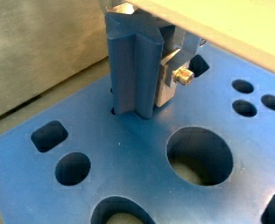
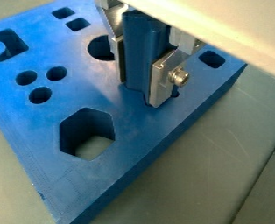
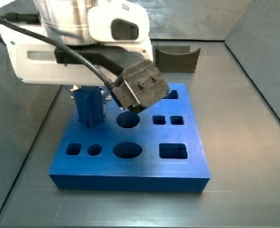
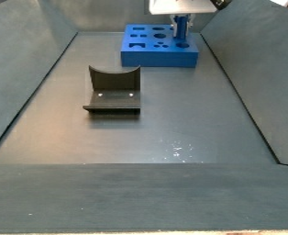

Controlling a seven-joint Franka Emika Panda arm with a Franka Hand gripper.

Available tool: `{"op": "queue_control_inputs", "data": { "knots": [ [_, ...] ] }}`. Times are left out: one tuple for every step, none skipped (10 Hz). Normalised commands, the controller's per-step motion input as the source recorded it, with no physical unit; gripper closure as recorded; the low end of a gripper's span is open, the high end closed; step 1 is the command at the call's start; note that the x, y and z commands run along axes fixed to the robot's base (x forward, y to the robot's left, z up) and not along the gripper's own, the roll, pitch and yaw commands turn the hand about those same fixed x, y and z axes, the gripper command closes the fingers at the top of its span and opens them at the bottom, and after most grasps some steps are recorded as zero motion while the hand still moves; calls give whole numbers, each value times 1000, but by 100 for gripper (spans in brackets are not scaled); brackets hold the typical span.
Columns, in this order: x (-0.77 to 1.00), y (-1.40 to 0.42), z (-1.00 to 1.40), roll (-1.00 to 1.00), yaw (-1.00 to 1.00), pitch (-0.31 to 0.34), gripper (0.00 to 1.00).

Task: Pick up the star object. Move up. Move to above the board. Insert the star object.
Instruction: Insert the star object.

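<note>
Star object first, since everything turns on it: it stands upright over the board, its lower end down at the board's top face, at a cut-out near the middle of one side. In a wrist view its foot appears to sit a little way into the opening, though how deep it reaches cannot be told.

Going from largest to smallest. Grey floor and side walls fill the enclosure. On the floor, nearer than the board and well apart from it, stands the fixture, a dark L-shaped bracket with nothing on it. At the far end lies the board, a thick blue slab with round, square, hexagonal and notched holes; the hexagon and a large round hole are both empty. Above the board's left side in a side view hangs the gripper, under the white wrist body. Smallest is the star object itself, a slim blue ridged prism.

The gripper is closed on the star object: one silver finger lies flat against its side in both wrist views, with a brass screw showing on the plate.

As a judgement of progress: picking up, lifting and moving over the board look done, and insertion is under way. What remains is to press the piece fully home, if it is not there already, then let go and pull clear
</note>
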Motion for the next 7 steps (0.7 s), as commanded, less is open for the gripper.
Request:
{"op": "queue_control_inputs", "data": {
  "knots": [
    [0, -20, -871, 429, 0, -209, 100],
    [0, 0, -960, 291, 0, -180, 100],
    [77, 0, -940, 274, 0, -183, 100],
    [149, 11, -9, -9, 0, 0, 100],
    [0, 0, 0, 9, 0, 0, 100],
    [0, 0, 0, 40, 0, 0, 100],
    [0, 0, 0, 0, 0, 0, 100]
  ]
}}
